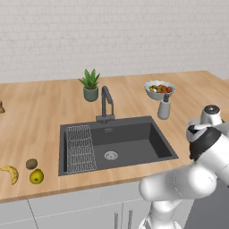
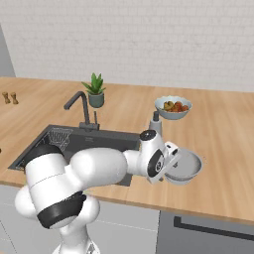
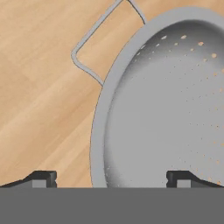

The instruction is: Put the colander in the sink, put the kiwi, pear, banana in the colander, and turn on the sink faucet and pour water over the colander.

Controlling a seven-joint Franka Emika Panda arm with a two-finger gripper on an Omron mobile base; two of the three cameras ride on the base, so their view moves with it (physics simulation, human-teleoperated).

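On the wooden worktop right of the sink, wide-open jaws straddle the colander rim; a shallow bite could slip.

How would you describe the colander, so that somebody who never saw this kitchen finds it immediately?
Start at the dark sink in the wooden counter and go to its right side, toward the counter's front edge. There sits the colander, a round pale grey bowl. Unlike the fruit bowl behind it, it is empty, perforated, and has wire side handles.
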